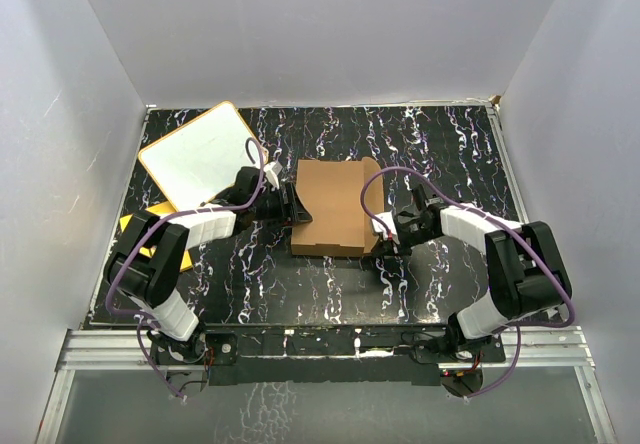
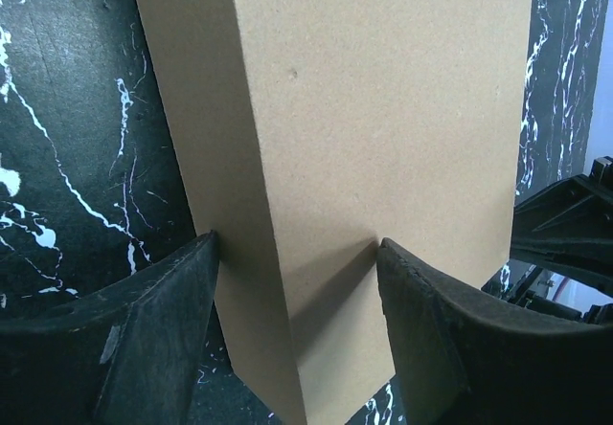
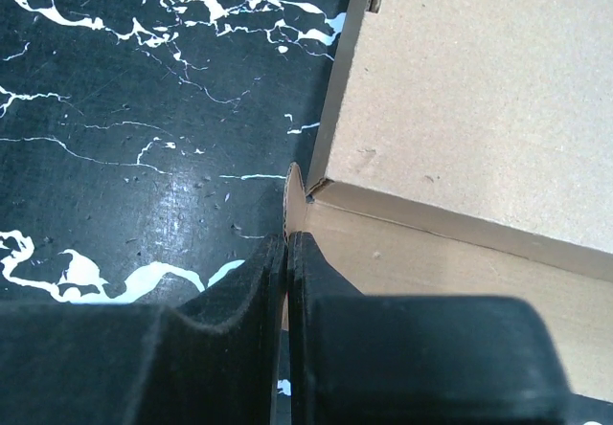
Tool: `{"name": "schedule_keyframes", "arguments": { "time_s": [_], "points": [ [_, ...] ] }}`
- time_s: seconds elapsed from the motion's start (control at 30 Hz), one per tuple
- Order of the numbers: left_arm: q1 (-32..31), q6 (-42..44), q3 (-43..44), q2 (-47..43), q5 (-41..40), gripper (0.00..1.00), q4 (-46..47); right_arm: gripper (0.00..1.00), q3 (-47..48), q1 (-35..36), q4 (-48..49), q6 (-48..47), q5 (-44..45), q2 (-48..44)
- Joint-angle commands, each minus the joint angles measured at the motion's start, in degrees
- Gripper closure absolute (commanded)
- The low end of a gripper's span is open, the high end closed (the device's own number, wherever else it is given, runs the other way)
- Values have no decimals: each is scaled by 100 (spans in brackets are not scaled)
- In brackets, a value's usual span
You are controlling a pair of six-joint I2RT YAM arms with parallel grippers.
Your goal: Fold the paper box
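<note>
The paper box [image 1: 330, 206] is a shallow brown cardboard box lying partly closed in the middle of the black marbled table. My left gripper [image 1: 290, 204] is at its left edge. In the left wrist view the left gripper [image 2: 297, 253] is partly open, and its fingertips [image 2: 196, 272] rest against the box [image 2: 383, 109] on either side of a folded edge. My right gripper [image 1: 383, 229] is at the box's near right corner. In the right wrist view the right gripper [image 3: 287, 243] is shut on a thin cardboard tab [image 3: 293, 188] that sticks out at the corner of the box [image 3: 460, 80].
A white board with an orange rim [image 1: 200, 154] lies at the back left, touching the left arm. A flat orange-yellow sheet [image 1: 140, 226] lies under that arm. White walls close in the table [image 1: 300, 294] on three sides.
</note>
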Motion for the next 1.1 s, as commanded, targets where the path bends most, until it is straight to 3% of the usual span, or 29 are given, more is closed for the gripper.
{"name": "schedule_keyframes", "arguments": {
  "time_s": [0.0, 0.27, 0.63, 1.07],
  "points": [
    [119, 178, 29, 141, -264, 37, -339, 92, 160, -80, -224, 270, -65, 179],
    [183, 169, 39, 157, -176, 37, -309, 92, 273, -175, -430, 415, -167, 420],
    [192, 174, 88, 151, -114, 37, -308, 92, 928, -418, -767, 1383, -418, 1220],
    [192, 168, 150, 162, -59, 37, -317, 90, 1667, -445, 172, 4390, 838, 2062]
  ]
}}
